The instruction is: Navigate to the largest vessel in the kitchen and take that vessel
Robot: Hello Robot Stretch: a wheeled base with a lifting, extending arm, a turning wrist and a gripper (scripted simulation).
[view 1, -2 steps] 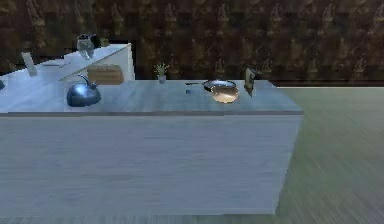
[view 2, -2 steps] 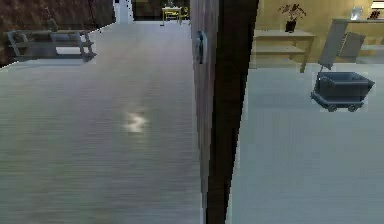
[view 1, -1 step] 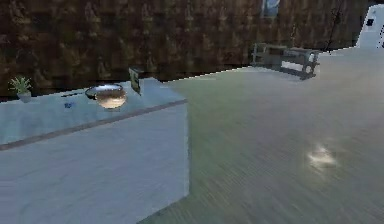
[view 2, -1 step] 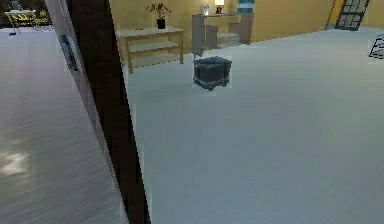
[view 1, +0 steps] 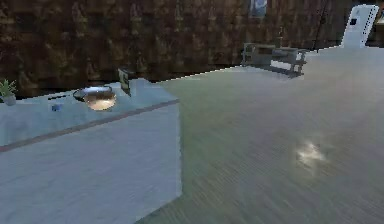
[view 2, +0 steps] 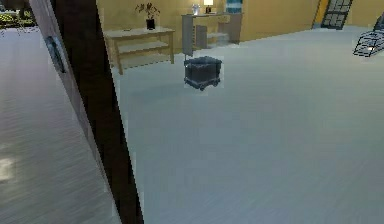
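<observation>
A small green potted plant (view 1: pixel 7 91) stands at the left end of the pale blue table (view 1: pixel 110 160). Right of it on the tabletop sits the rounded shiny metal pot (view 1: pixel 97 96), then a small dark box (view 1: pixel 125 80). The hand's state cannot be told.

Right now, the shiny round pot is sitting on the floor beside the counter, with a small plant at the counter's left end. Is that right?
Not quite. The forward view shows the shiny round pot sitting on top of the counter, not on the floor beside it. The small plant does stand at the counter's left end, as you said.
</observation>
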